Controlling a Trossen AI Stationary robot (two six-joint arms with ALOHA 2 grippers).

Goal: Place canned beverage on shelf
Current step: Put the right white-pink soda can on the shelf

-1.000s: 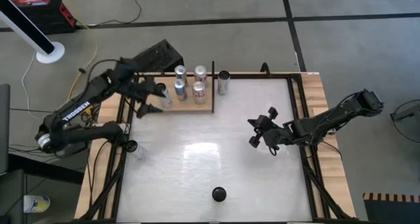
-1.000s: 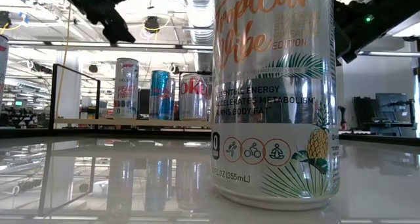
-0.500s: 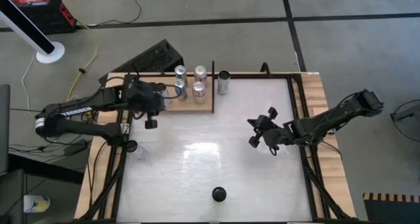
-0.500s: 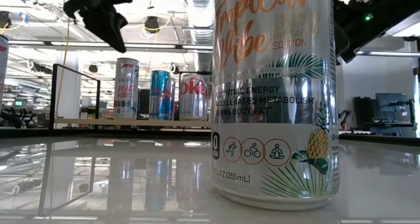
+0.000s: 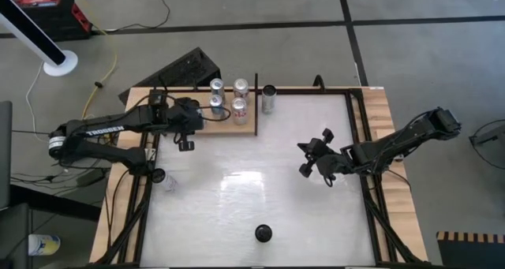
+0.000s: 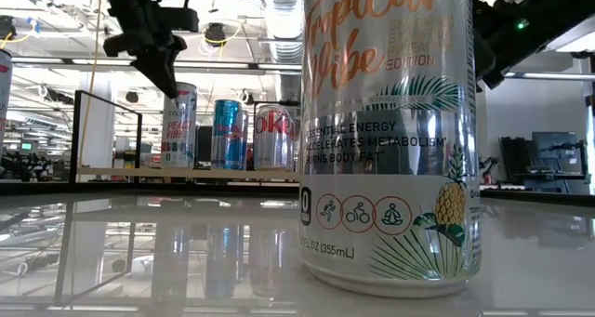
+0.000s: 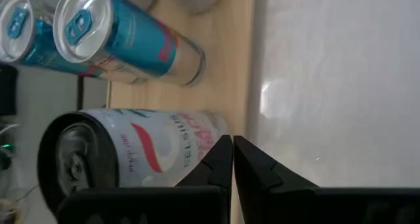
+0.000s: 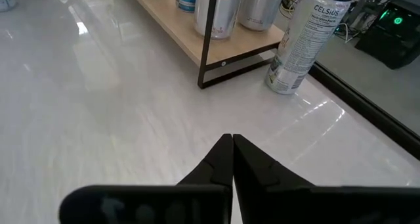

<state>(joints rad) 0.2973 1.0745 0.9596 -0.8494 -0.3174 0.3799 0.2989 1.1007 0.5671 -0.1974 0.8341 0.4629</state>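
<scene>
Low view puts the Tropical Vibe can (image 6: 390, 136) nearest, at the table's six o'clock edge. I'd judge it rigid but dentable, slick-walled, heavy if full; best pinched mid-body. Right gripper (image 5: 314, 159) hangs clenched and empty at three o'clock. Farther off, at eleven o'clock, the shelf (image 5: 229, 121) carries its cans. Left gripper (image 5: 186, 140), wide a second ago, has snapped shut on nothing and come down beside the white Celsius can (image 7: 131, 152).
</scene>
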